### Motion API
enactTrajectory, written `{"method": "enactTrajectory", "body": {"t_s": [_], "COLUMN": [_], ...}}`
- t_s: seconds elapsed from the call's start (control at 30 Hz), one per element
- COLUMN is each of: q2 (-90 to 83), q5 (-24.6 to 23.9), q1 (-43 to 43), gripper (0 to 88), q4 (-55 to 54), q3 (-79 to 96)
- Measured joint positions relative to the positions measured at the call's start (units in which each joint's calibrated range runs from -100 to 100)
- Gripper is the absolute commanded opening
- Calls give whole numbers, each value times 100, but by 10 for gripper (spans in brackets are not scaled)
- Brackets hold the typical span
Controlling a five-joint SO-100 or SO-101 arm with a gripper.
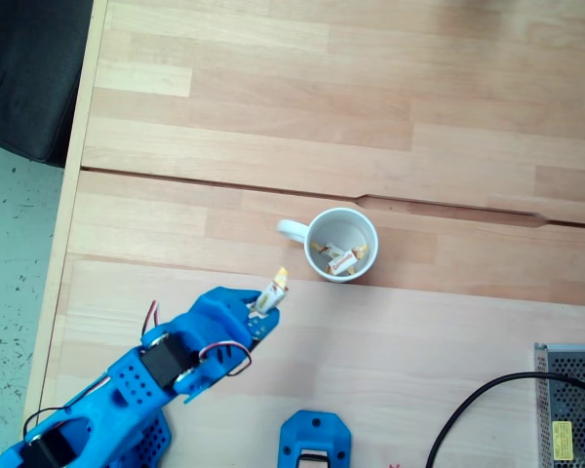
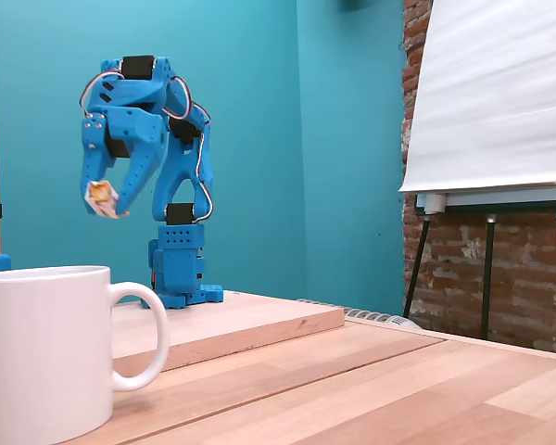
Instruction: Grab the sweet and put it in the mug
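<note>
In a fixed view, low at table height, the mug [image 2: 42, 352] fills the lower left corner, handle to the right. Behind it, at upper left, the blue arm's gripper [image 2: 105, 199] hangs in the air, its fingers pinched on the sweet [image 2: 101, 197]. Farther back at right stands a flipchart [image 2: 491, 93]. In the other fixed view, from above, sweets lie inside the mug [image 1: 324, 222], and the held sweet [image 1: 272, 289] sits just lower left of it.

1. A pale wooden bench [image 1: 370, 117] built of jointed planks.
2. A black cable [image 1: 468, 409] curving to a grey mesh box [image 1: 575, 409].
3. A white flipchart [image 2: 491, 93] on its stand before a brick wall [image 2: 463, 250].
4. A teal wall [image 2: 259, 139].
</note>
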Motion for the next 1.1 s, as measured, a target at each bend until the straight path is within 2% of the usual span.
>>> {"method": "enactTrajectory", "body": {"t_s": [0.23, 1.1], "q2": [309, 2643], "q5": [-5, 205], "q1": [258, 273], "gripper": [0, 0], "q4": [0, 0], "q3": [-574, -2707]}}
